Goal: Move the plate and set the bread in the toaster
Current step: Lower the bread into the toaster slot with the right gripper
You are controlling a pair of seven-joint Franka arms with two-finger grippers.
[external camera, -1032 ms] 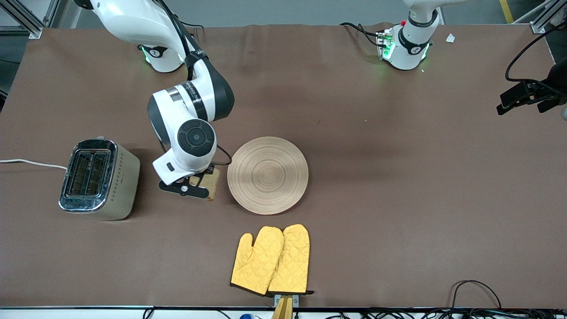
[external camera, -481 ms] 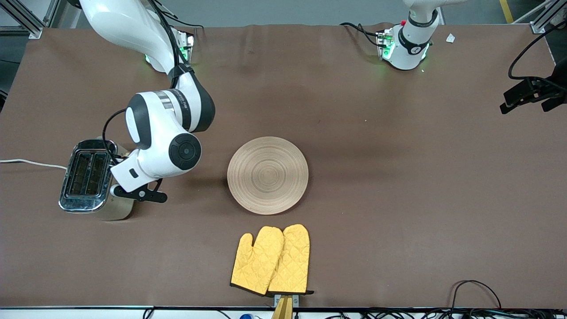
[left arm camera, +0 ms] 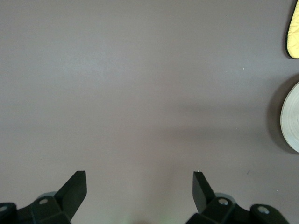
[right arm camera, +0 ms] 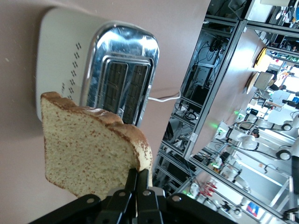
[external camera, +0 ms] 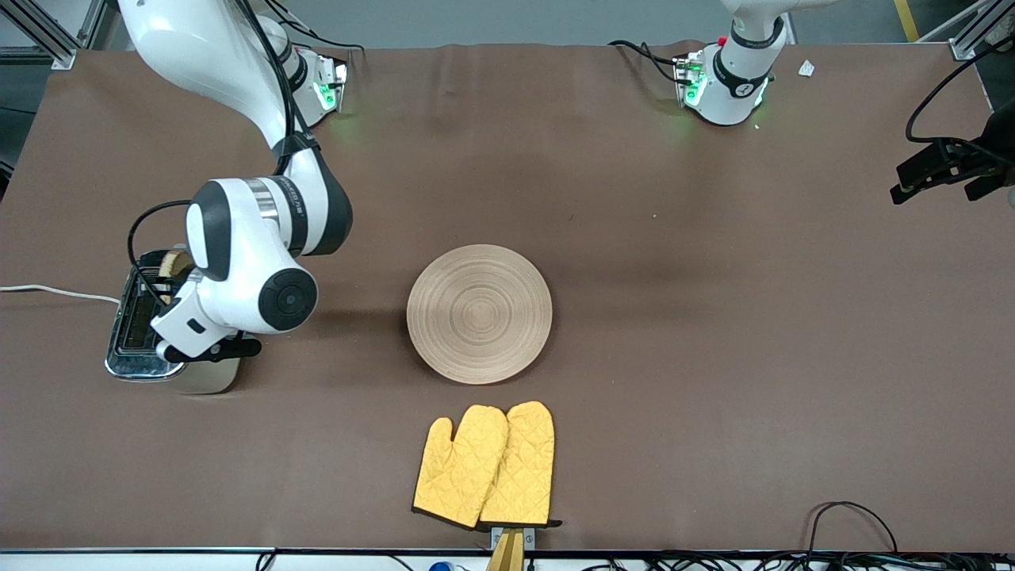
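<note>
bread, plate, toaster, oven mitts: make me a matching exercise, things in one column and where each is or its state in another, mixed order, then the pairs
Things
1. bread
2. plate
3. toaster
4. oven mitts

Places or states
A. lies flat mid-table with nothing on it
B. held up over the toaster by the right gripper
C. nearest the front camera
D. stands at the right arm's end of the table, both slots empty

Pairs: 1-B, 2-A, 3-D, 4-C
</note>
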